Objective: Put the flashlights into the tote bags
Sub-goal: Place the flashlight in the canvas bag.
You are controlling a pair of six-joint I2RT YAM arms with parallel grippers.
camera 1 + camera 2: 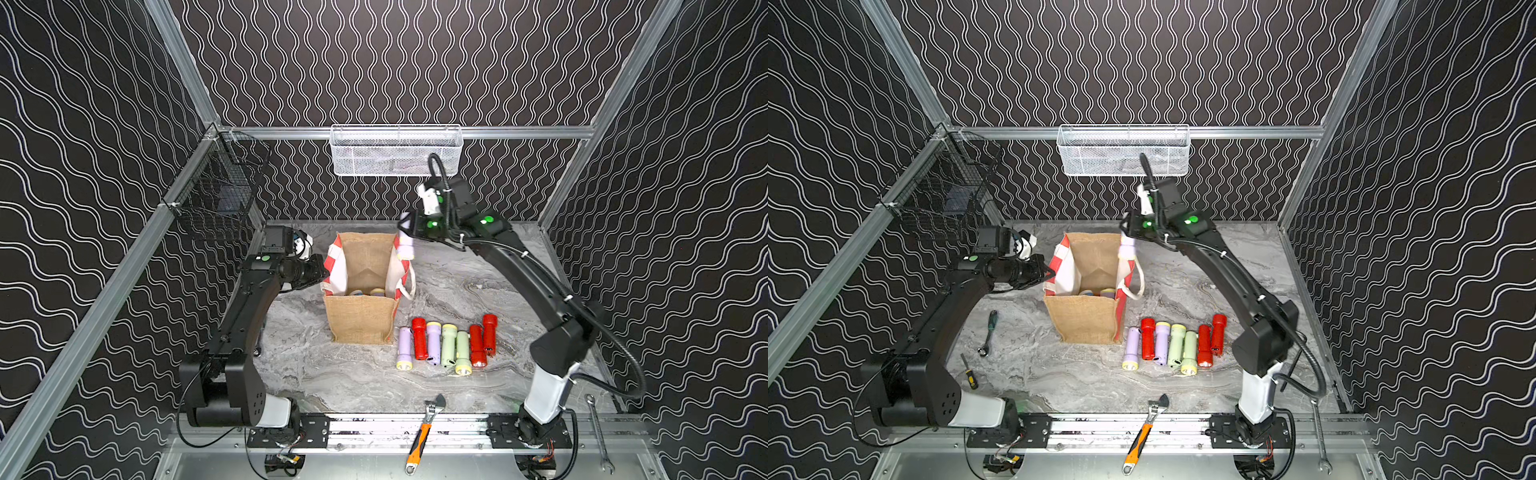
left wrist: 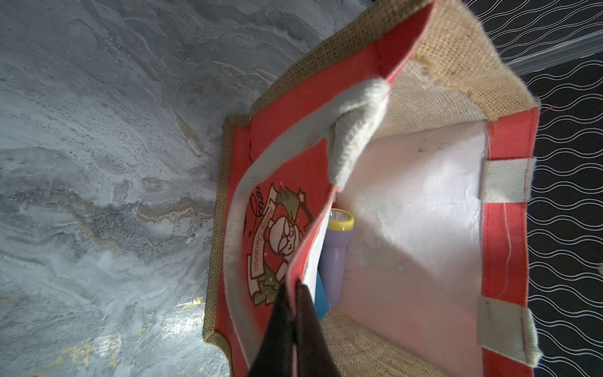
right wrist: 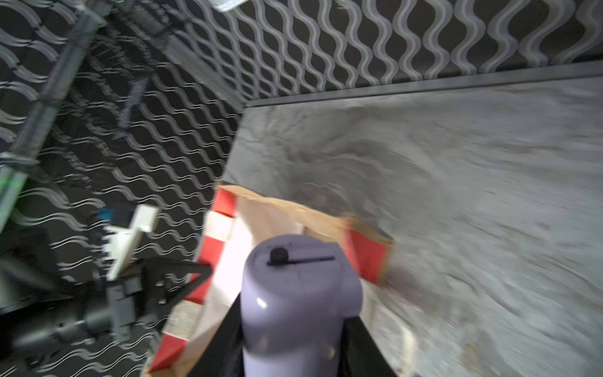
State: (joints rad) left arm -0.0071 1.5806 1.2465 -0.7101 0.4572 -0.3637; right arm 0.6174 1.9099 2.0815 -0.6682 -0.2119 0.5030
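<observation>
R gripper (image 1: 406, 233) is clamped on a lilac torch (image 1: 406, 248) hanging over the bag's (image 1: 359, 320) right rim (not quite over the mouth, I'd say), while L gripper (image 2: 293, 289) is pinched shut on the left wall, holding it open. Risk: released here, the torch prob. clips the rim or the handle (image 1: 410, 286) and drops outside. Count: 1 bag, 1 torch held, 7 in a row (image 1: 448, 345) on the table (image 1: 353, 374) to the bag's right (3 red, 2 lilac, 2 green), at least 2 inside.
</observation>
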